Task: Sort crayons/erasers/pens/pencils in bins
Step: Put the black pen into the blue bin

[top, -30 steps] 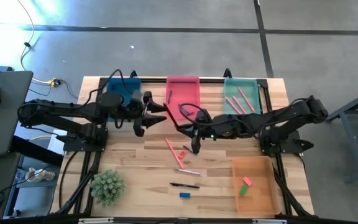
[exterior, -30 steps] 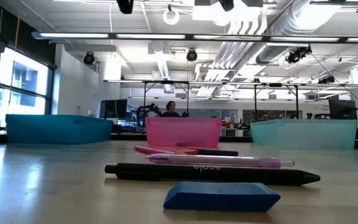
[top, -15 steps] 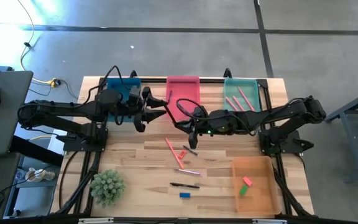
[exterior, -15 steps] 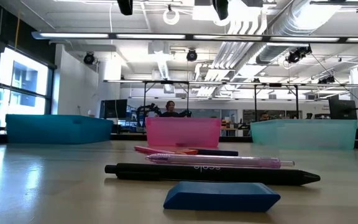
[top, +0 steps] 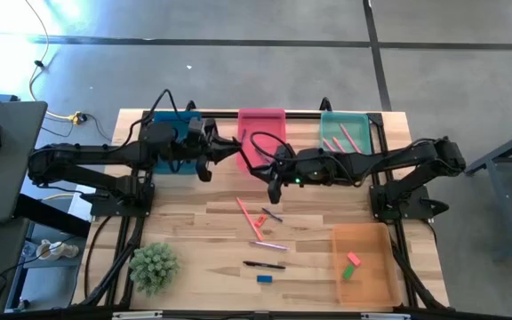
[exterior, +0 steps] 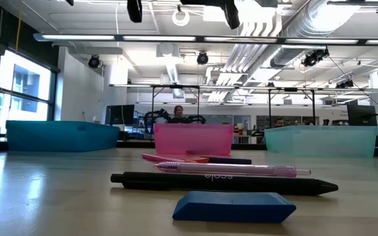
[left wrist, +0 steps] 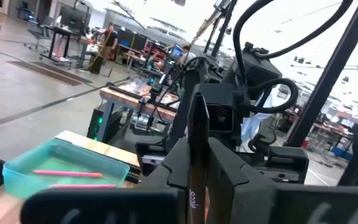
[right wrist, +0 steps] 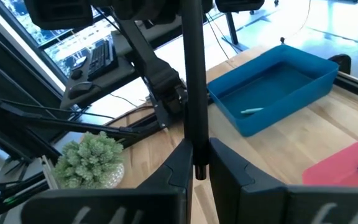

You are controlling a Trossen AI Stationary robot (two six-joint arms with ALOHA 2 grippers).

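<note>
Left hand (top: 227, 152) and right hand (top: 256, 165) meet tip to tip in the air, at the front edge of the pink bin (top: 263, 123). Both clamp narrow on one dark pen (top: 241, 157).
Left wrist view: left hand (left wrist: 199, 146) pinched on the pen (left wrist: 197, 118), pale lettering on the barrel.
Right wrist view: right hand (right wrist: 195, 158) grips the same pen (right wrist: 192, 74), which runs up to the other arm's fingers.

Bins along the far side of the surface (top: 194, 222):
- dark blue bin (top: 162, 119), partly under the left arm; one short pale stick (right wrist: 252, 111) inside
- pink bin, two dark pens (top: 243, 138) inside
- teal bin (top: 363, 122), salmon sticks (top: 340, 142) inside
- orange bin (top: 367, 240) near the right front corner; pink eraser (top: 353, 260) and green eraser (top: 348, 272) inside

Loose on the surface, mid-front:
- one salmon stick (top: 245, 212), a small orange-red eraser beside it
- short dark pen (top: 271, 214) beside them
- purplish pen (top: 269, 244)
- black pen (top: 264, 265)
- blue eraser (top: 264, 278), nearest the front (in the low view it lies just ahead of the black pen)

Potted plant (top: 154, 265) at left front.
</note>
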